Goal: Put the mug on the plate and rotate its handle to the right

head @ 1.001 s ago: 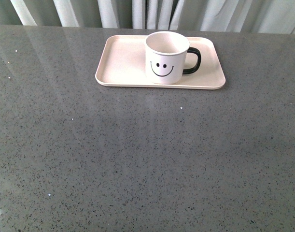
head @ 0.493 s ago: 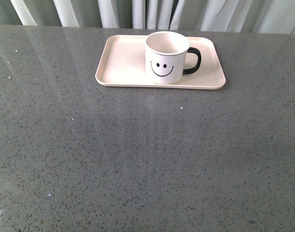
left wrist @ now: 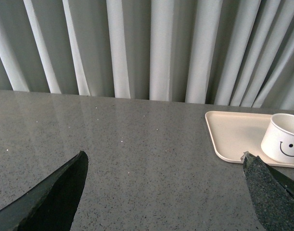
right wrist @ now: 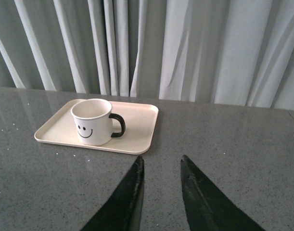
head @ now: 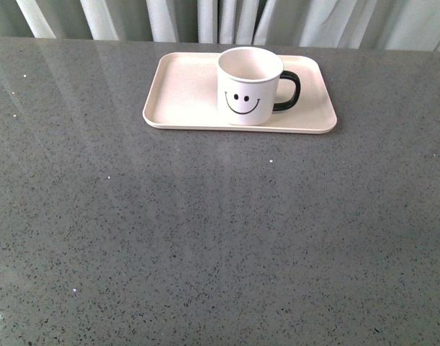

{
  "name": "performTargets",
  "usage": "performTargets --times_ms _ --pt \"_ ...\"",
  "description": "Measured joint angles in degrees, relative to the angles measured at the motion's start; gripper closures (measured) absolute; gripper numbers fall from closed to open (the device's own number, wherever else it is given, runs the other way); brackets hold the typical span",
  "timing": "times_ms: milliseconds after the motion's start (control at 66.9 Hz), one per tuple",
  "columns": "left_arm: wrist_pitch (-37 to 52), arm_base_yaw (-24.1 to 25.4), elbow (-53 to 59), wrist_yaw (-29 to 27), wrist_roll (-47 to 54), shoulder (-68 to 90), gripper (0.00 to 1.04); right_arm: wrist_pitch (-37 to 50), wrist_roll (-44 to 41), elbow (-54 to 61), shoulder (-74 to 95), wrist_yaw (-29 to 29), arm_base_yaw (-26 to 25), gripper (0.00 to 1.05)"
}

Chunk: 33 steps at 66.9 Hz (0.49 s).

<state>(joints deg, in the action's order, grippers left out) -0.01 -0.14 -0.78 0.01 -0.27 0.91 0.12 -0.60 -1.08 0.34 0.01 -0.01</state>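
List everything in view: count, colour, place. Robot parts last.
mug: one, cream-white with a black smiley face, upright on the plate, right of its middle.
handle: one, black, on the mug's right side.
plate: one, pale pink, at the table's far side.
table: one, grey speckled.
curtain: pale grey-white folds behind the table.
left claw: dark fingers wide apart, empty, short of the plate.
right claw: dark fingers narrowly apart, empty, short of the plate.

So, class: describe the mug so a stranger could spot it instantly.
On the grey speckled table, before the pale curtains, lies a pale pink plate. The mug stands upright on it: cream-white, with a black smiley face and a black handle pointing right.
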Motion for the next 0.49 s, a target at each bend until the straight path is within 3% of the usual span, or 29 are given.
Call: performTargets --times_ms 359,493 --pt "0.0 0.0 0.0 0.0 0.0 0.0 0.09 0.0 0.0 0.0 0.0 0.0 0.0 0.09" --pt "0.0 0.0 0.0 0.0 0.0 0.0 0.09 0.0 0.0 0.0 0.0 0.0 0.0 0.09"
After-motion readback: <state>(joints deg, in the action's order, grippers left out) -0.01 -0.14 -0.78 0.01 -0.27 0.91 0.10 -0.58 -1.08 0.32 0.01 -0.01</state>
